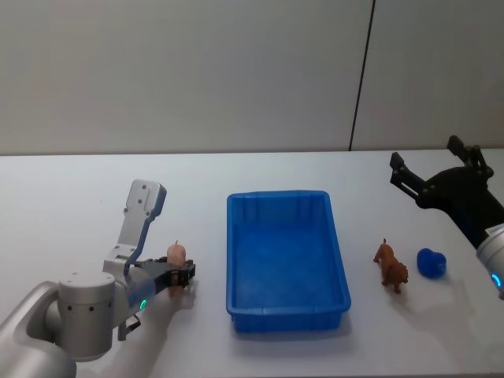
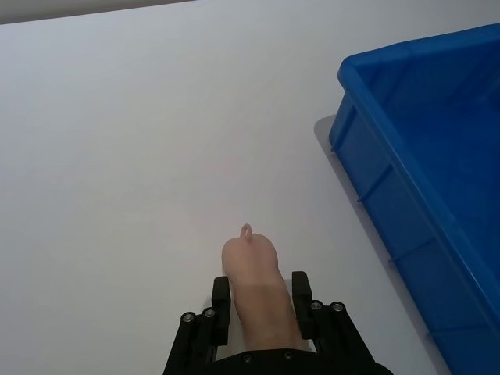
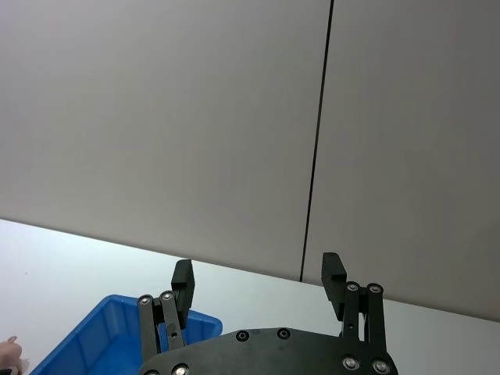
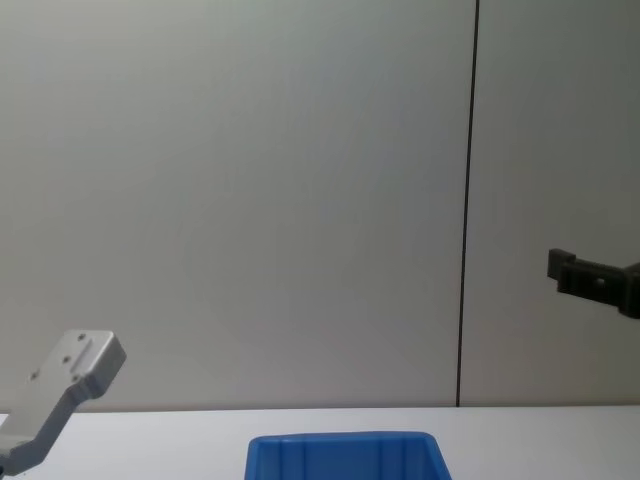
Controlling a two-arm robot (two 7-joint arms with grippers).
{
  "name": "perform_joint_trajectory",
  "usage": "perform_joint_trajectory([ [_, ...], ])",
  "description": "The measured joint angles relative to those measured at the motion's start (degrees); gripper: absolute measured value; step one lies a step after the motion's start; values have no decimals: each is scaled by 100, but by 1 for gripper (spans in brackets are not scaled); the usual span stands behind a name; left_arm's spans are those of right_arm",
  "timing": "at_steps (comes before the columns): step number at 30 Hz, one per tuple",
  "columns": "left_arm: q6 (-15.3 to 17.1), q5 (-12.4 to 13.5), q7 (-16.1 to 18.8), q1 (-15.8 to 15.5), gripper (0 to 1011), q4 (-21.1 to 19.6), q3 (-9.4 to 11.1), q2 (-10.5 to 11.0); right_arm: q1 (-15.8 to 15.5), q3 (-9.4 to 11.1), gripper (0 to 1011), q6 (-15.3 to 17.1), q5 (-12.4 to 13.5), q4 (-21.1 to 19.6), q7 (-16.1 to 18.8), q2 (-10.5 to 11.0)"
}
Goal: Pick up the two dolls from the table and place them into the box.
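Blue rectangular plastic box (image 1: 285, 252) stands in the middle of the flat white bench (image 1: 79, 189), close to its front edge. Beside the box, toward the left edge, the left end effector (image 1: 178, 276) has its black fingers (image 2: 221, 301) closing on both sides of a small peach-coloured doll (image 2: 251, 273). Toward the right edge stand a small brown dog doll (image 1: 390, 266) and a small blue object (image 1: 431, 262). The right end effector (image 3: 258, 266) is raised over the right part of the bench, wide open and empty.

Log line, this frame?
left claw: closing on peach rounded doll | right claw: open, raised | blue rectangular plastic box: empty | brown toy dog: on table
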Motion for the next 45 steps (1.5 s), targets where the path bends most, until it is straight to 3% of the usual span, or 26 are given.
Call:
perform_joint_trajectory([
  [6, -6, 119, -48, -49, 366, 58, -5, -13, 0, 0, 1001, 0, 0, 0, 0, 0],
  [23, -343, 606, -425, -74, 364, -498, -88, 121, 0, 0, 1001, 0, 0, 0, 0, 0],
  [35, -849, 839, -1185, -168, 364, -971, -161, 229, 0, 0, 1001, 0, 0, 0, 0, 0],
  [45, -1185, 866, -1879, -302, 364, -1058, -172, 228, 0, 0, 1001, 0, 0, 0, 0, 0],
])
